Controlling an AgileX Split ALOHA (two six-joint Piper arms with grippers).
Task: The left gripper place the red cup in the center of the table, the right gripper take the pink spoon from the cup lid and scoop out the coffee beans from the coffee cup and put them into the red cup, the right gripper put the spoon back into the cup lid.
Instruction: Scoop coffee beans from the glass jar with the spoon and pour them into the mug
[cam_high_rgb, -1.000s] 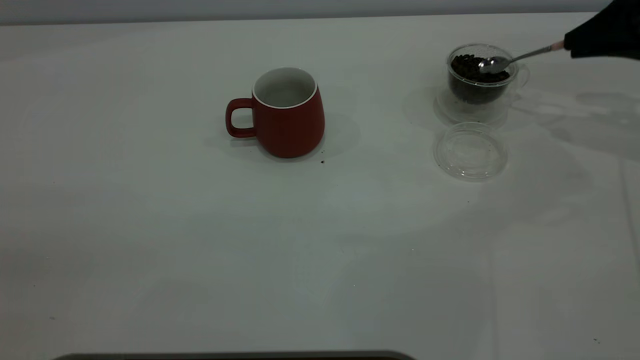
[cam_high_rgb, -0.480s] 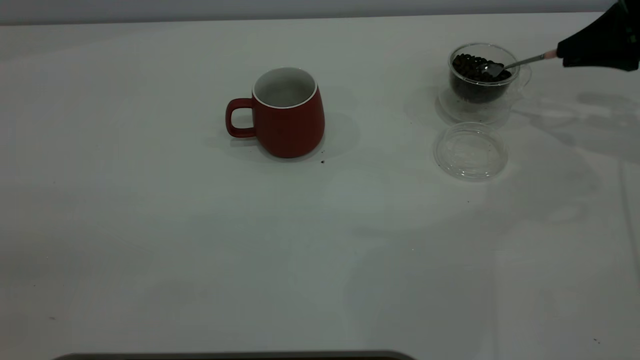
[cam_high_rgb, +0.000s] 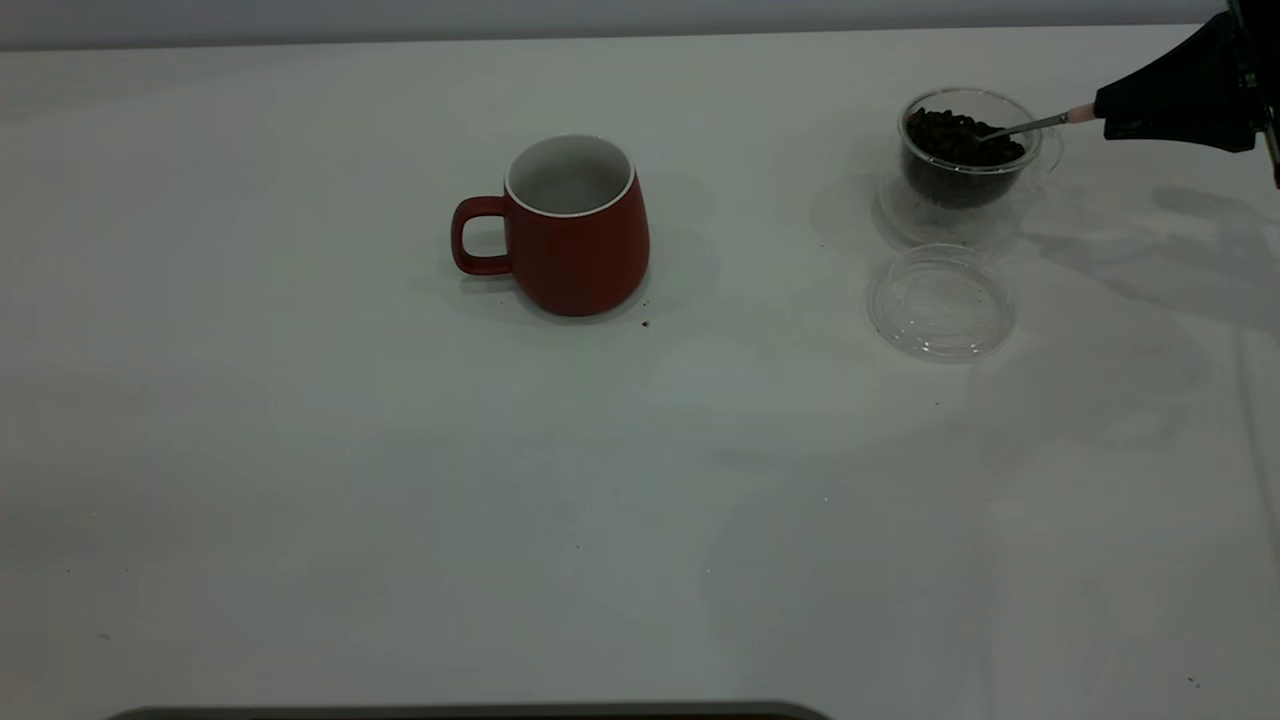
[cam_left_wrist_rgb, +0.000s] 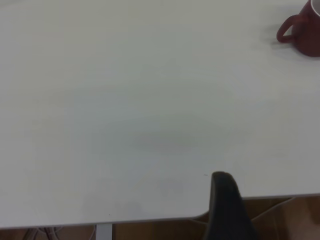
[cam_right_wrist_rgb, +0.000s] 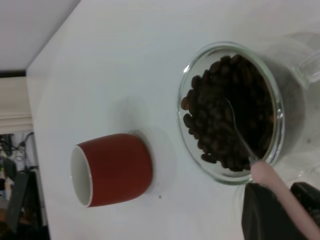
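Observation:
The red cup stands upright and empty at the table's middle, handle to the left; it also shows in the right wrist view and the left wrist view. The glass coffee cup full of coffee beans stands at the far right. My right gripper is shut on the pink spoon and holds it from the right; the spoon's metal bowl is dug into the beans. The clear cup lid lies empty in front of the coffee cup. My left gripper hangs over the table's edge, away from everything.
A few loose bean crumbs lie by the red cup's base. The white table stretches wide to the left and front. A dark edge runs along the bottom of the exterior view.
The spoon's bowl has sunk from above the beans down into them, and my right gripper has moved a little left and down.

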